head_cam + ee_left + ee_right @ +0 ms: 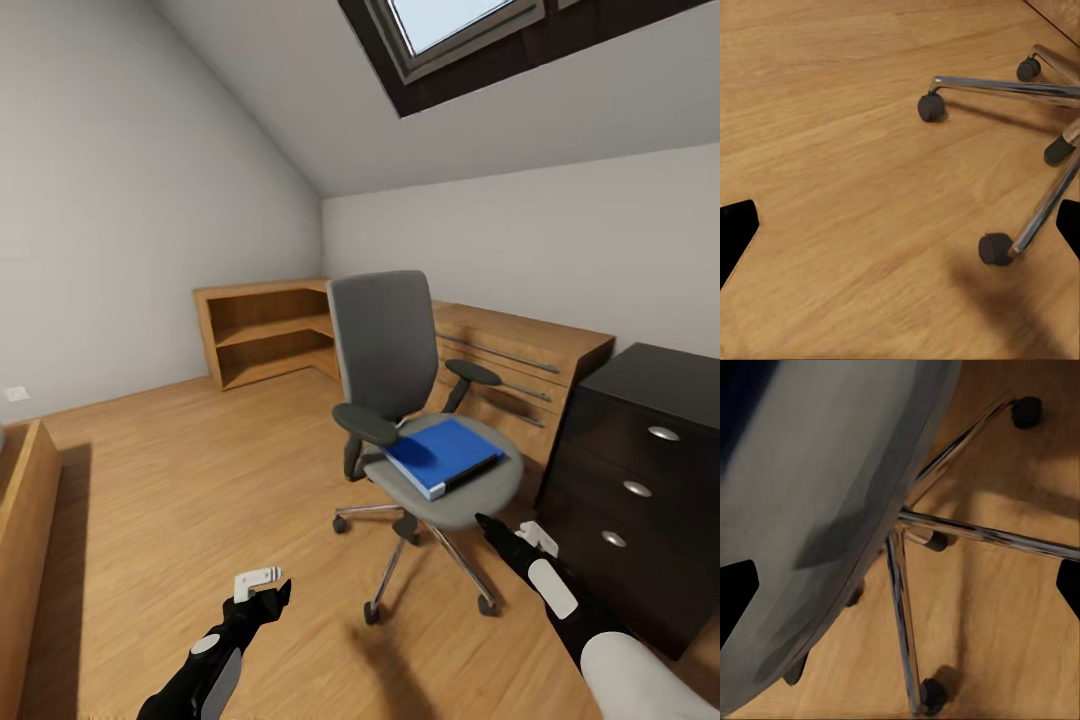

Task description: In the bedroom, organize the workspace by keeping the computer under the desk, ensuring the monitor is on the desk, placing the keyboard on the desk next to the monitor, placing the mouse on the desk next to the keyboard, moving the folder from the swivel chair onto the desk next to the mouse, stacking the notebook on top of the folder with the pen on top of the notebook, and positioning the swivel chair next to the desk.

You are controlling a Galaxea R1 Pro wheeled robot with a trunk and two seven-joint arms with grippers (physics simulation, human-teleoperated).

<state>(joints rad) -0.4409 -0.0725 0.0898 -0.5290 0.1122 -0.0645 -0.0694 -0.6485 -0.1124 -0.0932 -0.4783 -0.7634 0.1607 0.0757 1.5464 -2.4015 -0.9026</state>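
The swivel chair [385, 340] stands in the middle of the room, grey-seated on a chrome five-star base [1020, 86]. A bright blue folder [440, 452] lies flat on its seat. My right gripper [505, 530] is open, just off the seat's front edge and slightly below it; the right wrist view looks at the seat's top [817, 472] and the chrome legs. My left gripper [270, 592] is open and empty, low over the floor to the left of the chair's base. The computer, monitor, keyboard, mouse, notebook and pen are out of view.
A dark three-drawer unit [640, 480] stands at the right, close to the chair. Light-wood shelves [265, 345] and a light-wood dresser [520, 360] line the far wall behind the chair. A wooden panel [25, 540] sits at the left edge. Wood floor [180, 500] stretches between.
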